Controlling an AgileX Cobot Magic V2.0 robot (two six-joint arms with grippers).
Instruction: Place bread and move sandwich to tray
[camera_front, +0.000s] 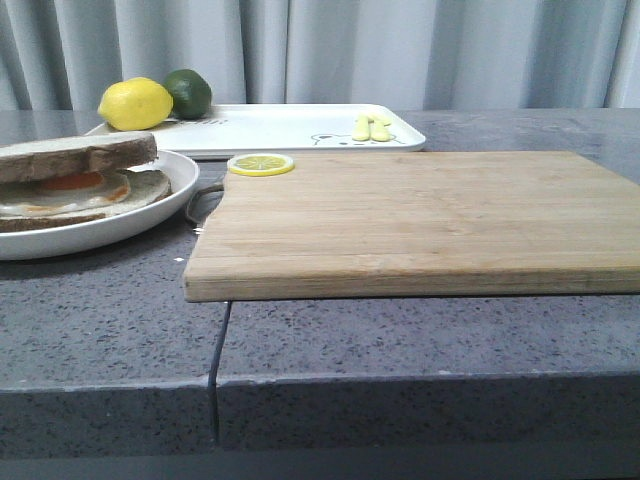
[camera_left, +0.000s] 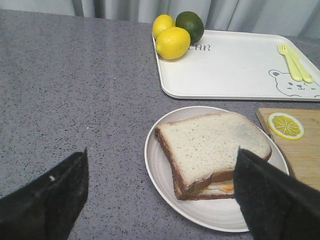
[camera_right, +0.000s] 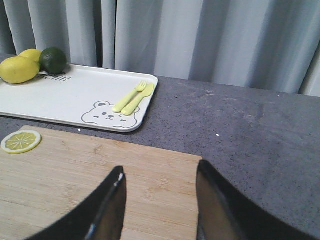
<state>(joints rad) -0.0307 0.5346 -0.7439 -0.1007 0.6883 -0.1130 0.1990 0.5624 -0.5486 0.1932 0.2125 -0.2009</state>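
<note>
The bread (camera_left: 210, 142) already lies on top of the egg, so the sandwich (camera_front: 75, 185) sits complete on its round plate (camera_left: 165, 187) at the left of the bench (camera_front: 110, 310). What remains, by my reading, is carrying it to the tray (camera_front: 290, 128) at the back.

The left gripper (camera_left: 160, 192) hovers over the plate with its jaws spread wide and holding nothing; one finger is out over the bare bench, the other above the plate's edge nearest the cutting board (camera_front: 420, 220). The right gripper (camera_right: 160, 200) hangs over the board, jaws parted and empty.

To do this well, the left arm should close on the plate rim rather than squeeze the soft slices, keep the plate level so the top slice does not slide, and lift clear of the tray's low rim. It should set down on the open middle, away from the lemons (camera_left: 172, 42), lime (camera_left: 190, 25) and the yellow fork and spoon (camera_left: 295, 62).
</note>
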